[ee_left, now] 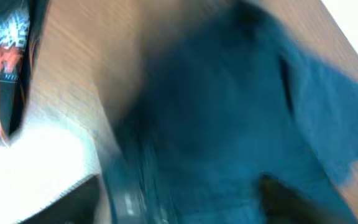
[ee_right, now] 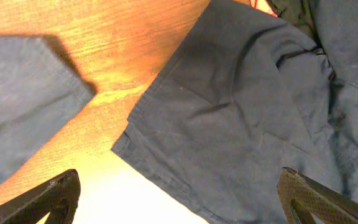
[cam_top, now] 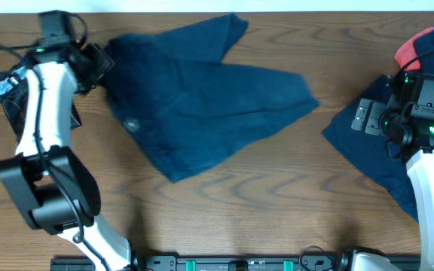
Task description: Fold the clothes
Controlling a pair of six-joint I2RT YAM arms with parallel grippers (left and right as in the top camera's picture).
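Navy shorts lie spread, unfolded, on the table.
Overhead, the left gripper meets their left edge, probably to take the waistband. Its wrist view is too blurred to tell the jaws. The right wrist view shows the right gripper wide and empty over another navy garment.

- Overhead view: bright, even light from above; left arm blurred by motion; a soft, faint shadow beside the left arm on the worktop.
- Left wrist view: heavy motion blur throughout; navy garment smeared; blown-out white patch lower left.
- Right wrist view: crisp weave on the dark cloth; wood cast warm orange; white glare bottom centre; right end effector in dark silhouette at the lower corners.
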